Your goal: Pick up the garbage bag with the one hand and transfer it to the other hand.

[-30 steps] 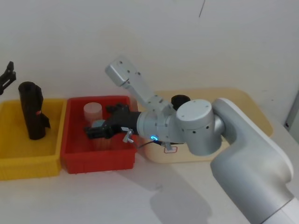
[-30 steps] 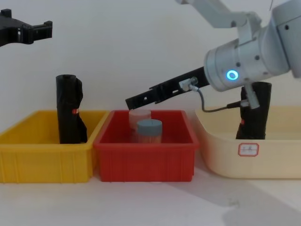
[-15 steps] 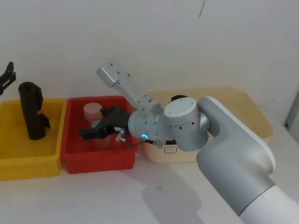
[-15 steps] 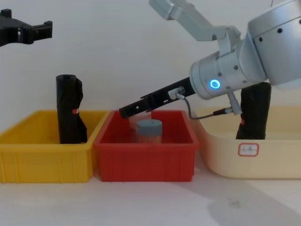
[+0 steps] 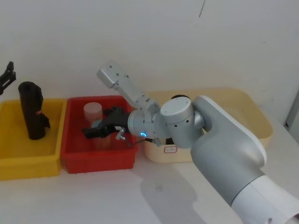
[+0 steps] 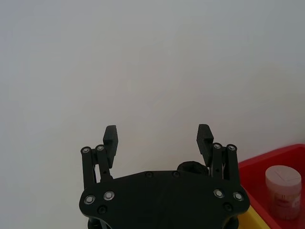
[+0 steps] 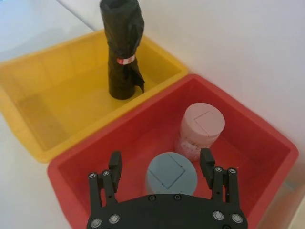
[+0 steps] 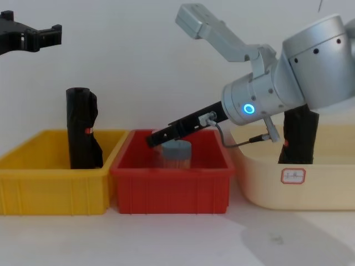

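Gripper of the left arm (image 6: 157,136) hangs high against the white wall at far left, fingers spread wide, nothing between them. Below it, a yellow plastic bin (image 8: 33,188) holds a slim black roll with a loose flap (image 8: 80,127), a decoy by my reading. Next comes a red plastic bin (image 8: 166,188) with a blue-lidded jar (image 8: 176,148) and a pale pink-lidded jar (image 7: 201,124). The right gripper (image 7: 162,164) on the blue-ringed arm is tilted down over the blue lid, jaws wide, empty.

Farthest right, the garbage bag (image 8: 299,136), a thick tight black plastic roll, stands upright in the beige tub (image 8: 310,194), ungrasped.

Judgement: the pick should clamp the roll mid-height and lift it straight up. The right arm's bulky joint sits in front of the bag and would block a reach from the left.
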### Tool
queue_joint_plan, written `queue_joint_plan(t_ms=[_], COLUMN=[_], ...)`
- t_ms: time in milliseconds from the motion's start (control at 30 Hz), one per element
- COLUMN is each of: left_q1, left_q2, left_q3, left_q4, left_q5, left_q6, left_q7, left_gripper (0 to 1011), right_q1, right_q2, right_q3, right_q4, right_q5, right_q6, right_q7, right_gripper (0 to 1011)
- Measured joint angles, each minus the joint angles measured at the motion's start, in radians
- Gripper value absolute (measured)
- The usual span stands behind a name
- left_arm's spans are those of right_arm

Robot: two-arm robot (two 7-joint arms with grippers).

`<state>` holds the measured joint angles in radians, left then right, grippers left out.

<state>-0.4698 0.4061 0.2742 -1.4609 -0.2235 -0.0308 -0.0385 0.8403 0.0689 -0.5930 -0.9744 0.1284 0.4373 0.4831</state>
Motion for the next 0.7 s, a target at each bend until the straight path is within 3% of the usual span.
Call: queue_joint_plan(t_ms=[300, 700], left_q1=[0.0, 0.0], left_q2=[0.0, 0.0], left_q3=[0.0, 0.0], left_q4=[0.0, 0.0], left_q5=[0.0, 0.0], left_q6=[0.0, 0.0], left_q7=[0.0, 0.0], left_gripper=[1000, 1000], right_q1=[0.026, 0.039], right_q2=[-0.013, -0.023], right_q3=[-0.003, -0.004], right_q4=[0.078, 0.132], right_q5=[-0.014, -0.018], right_q6=[-0.03, -0.028], right_q7=[-0.001, 0.031], right_gripper=[1001, 1002])
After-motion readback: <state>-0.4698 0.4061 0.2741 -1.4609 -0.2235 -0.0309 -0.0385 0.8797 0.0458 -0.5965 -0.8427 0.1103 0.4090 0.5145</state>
